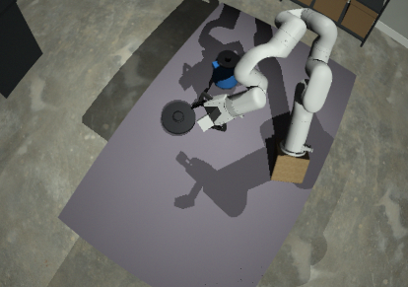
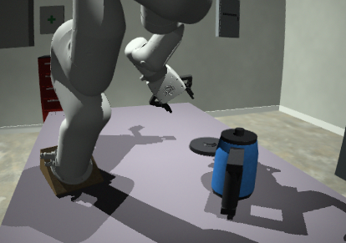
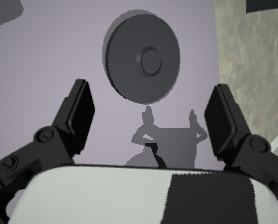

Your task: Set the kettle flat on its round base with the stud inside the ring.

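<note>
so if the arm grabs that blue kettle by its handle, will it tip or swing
The kettle looks rigid, so it shouldn't flex. Its handle bar sits off to one side of the body, so it may tilt away once lifted. The open tool hangs well above it.

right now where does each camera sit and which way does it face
Top: high overhead, looking down on the table; whole arm, kettle and base show.
Exterior: beside the table at low height, looking across it past the kettle; arm and open gripper show.
Wrist: behind the fingers, looking down at the base.
All three views share the base.
</note>
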